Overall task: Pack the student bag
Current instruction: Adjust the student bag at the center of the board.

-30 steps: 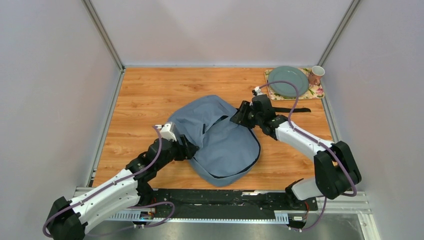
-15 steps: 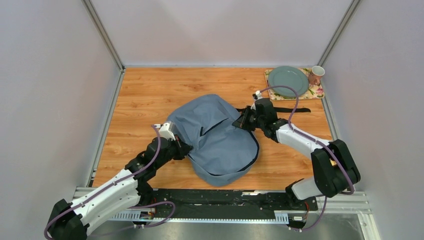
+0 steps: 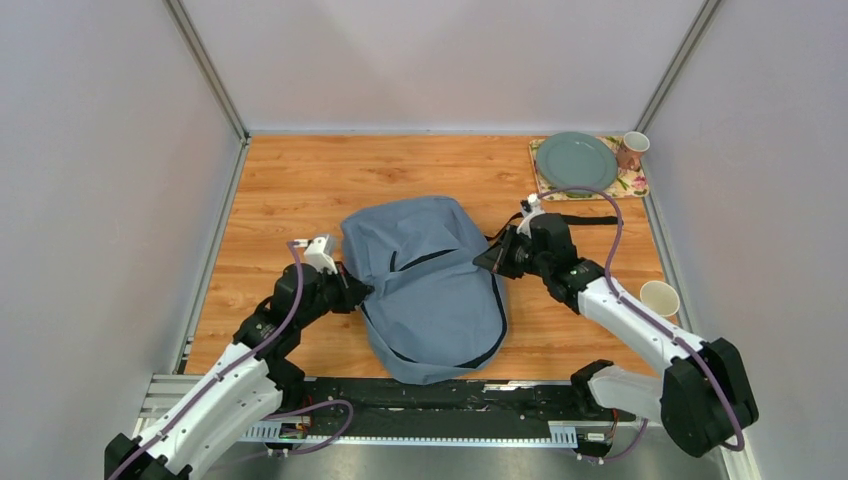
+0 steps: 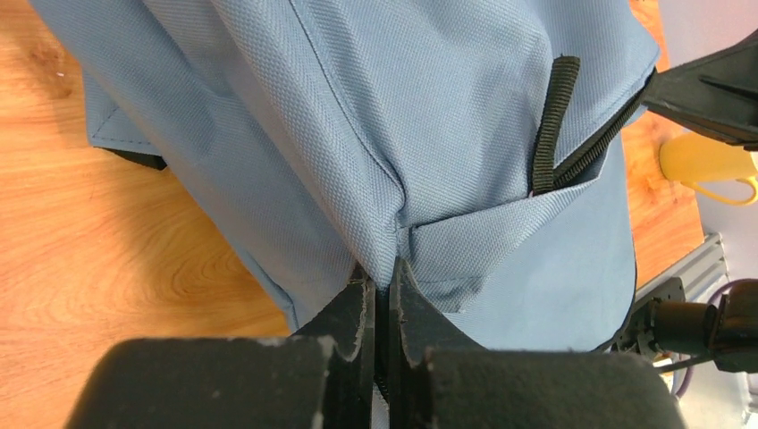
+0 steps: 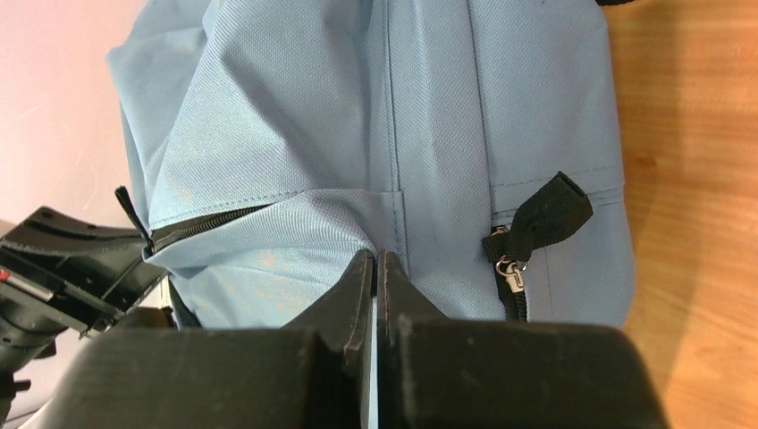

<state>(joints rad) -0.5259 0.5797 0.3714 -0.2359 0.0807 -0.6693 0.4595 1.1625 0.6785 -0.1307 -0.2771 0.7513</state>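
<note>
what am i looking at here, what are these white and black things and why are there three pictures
The white and black things are a left robot arm and a right robot arm, bolted at the near edge of a wooden table. Each ends in a two-finger pincer. The wide picture comes from a fixed camera above and behind them. The two close-ups come from a camera on each wrist, looking out past that pincer. The left pincer and the right pincer are each shut on a fold of fabric at opposite sides of the large grey-blue fabric backpack, which lies in the middle. Also on the table are a round grey-green plate on a flowered mat, a pinkish patterned mug beside it, and a pale yellow cup at the near right.
</note>
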